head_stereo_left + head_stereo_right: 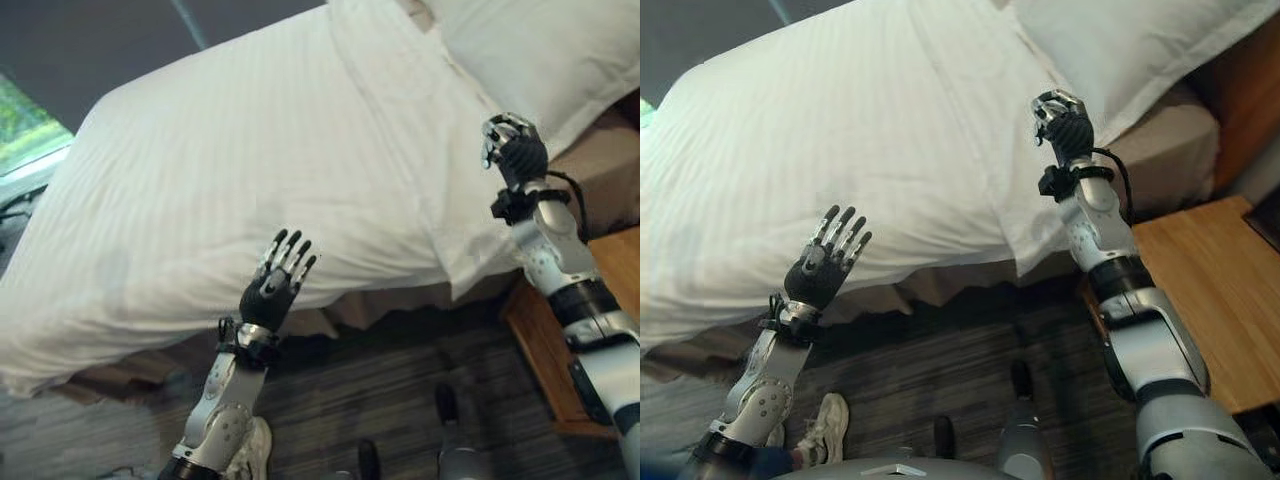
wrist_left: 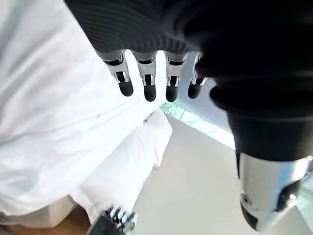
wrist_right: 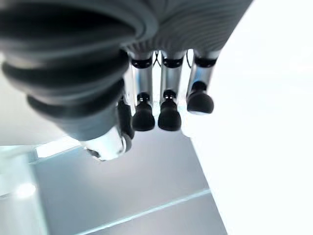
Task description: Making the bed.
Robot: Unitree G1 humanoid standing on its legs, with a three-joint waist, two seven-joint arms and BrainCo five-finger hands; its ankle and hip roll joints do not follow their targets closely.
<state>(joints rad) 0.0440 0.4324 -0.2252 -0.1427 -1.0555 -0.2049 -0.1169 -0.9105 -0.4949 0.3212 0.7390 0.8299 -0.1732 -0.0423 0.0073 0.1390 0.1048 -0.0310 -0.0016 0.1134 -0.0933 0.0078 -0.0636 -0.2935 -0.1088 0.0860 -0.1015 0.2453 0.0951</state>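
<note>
A: Where does the white duvet (image 1: 250, 170) lie?
B: On the bed, its edge hanging down the side, below the pillow (image 1: 540, 55).
A: The hands?
B: Left hand (image 1: 272, 290) at that hanging edge, fingers straight and spread. Right hand (image 1: 1065, 125) nearer the pillow, fingers curled, gripping nothing. A wooden nightstand (image 1: 1210, 290) stands beside the bed.
</note>
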